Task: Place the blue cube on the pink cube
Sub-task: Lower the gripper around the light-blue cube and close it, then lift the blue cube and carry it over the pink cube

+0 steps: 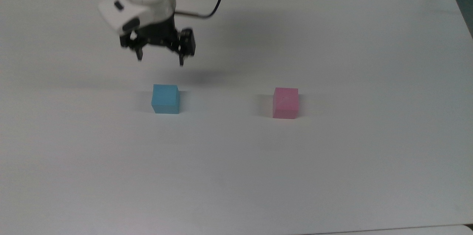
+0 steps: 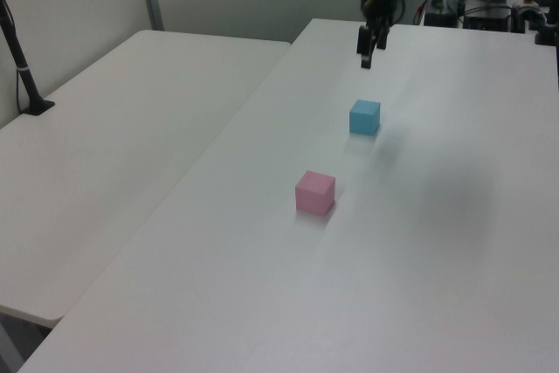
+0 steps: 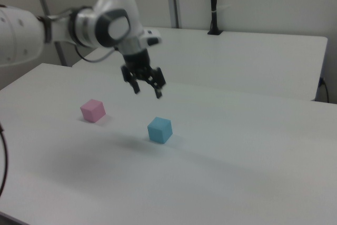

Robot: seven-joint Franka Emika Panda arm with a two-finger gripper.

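Blue cube: unlifted, on table, well apart from pink cube.
Gripper: hovered above it, fingers spread, empty; grasp and stacking remained.

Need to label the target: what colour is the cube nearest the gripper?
Light sky blue cube, below the gripper; clearest in the top view.

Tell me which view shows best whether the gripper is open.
The top view: the gripper faces the camera, fingers spread wide above the blue cube. The right view shows the gap at an angle. In the left view it is edge-on, the fingers overlapping.
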